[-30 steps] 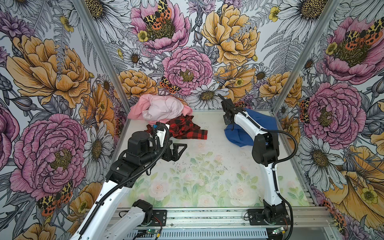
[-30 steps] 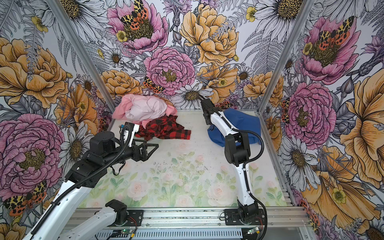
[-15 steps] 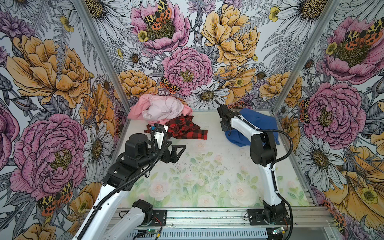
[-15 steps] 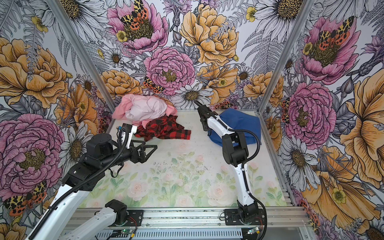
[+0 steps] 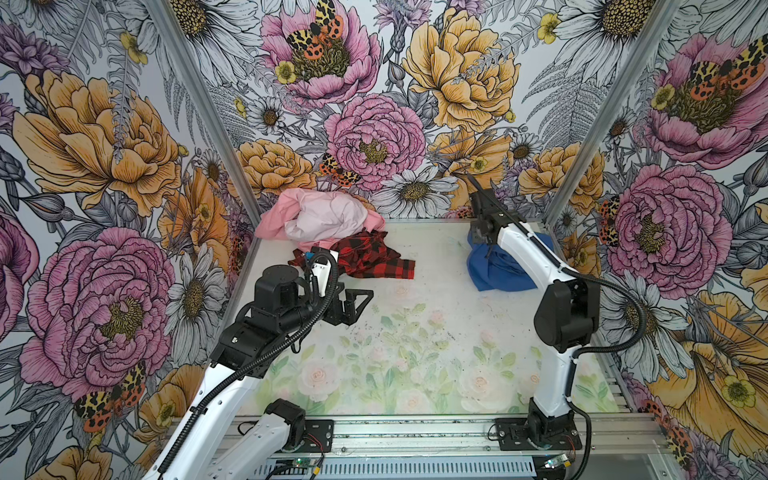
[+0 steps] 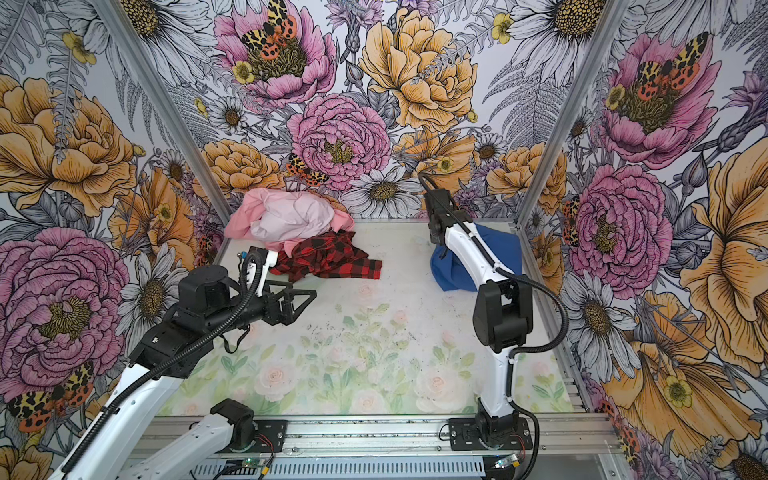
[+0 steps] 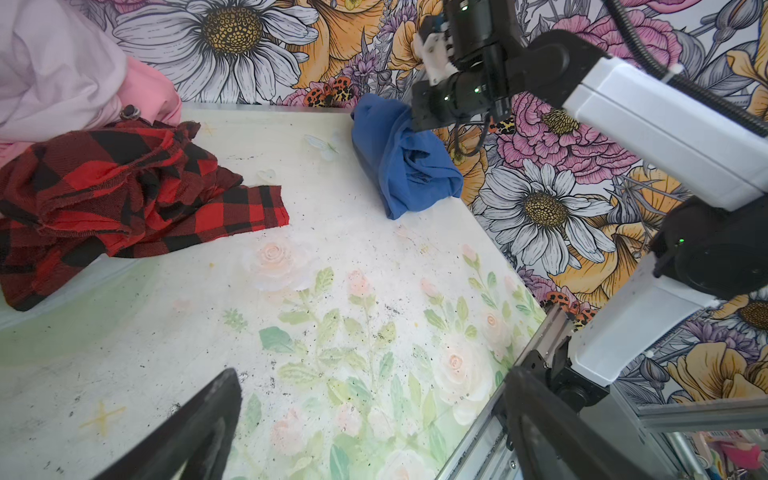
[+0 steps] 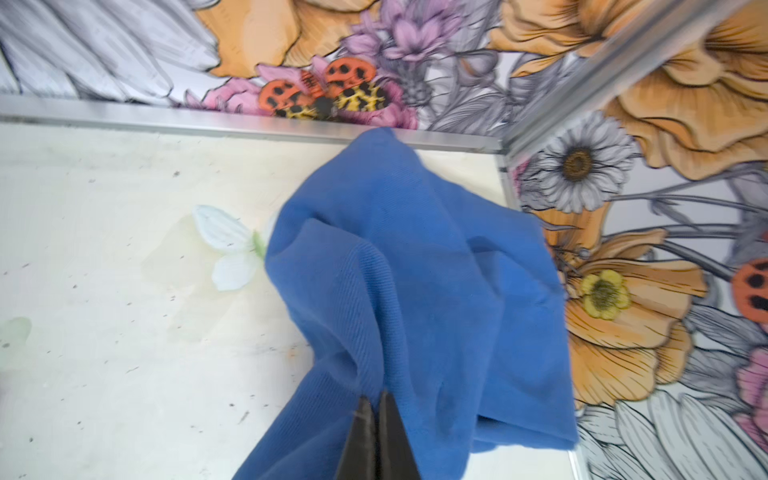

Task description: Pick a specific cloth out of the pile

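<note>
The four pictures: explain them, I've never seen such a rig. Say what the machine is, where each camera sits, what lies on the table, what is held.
Two white robot arms stand at the near edge of the table, each with a two-finger gripper. Two pictures look down from overhead; two come from cameras on the wrists. On the table lie a pile of pink cloths and a red-and-black plaid cloth, and, apart, a blue cloth. The right gripper is shut on the blue cloth; the left gripper hangs open, empty.
</note>
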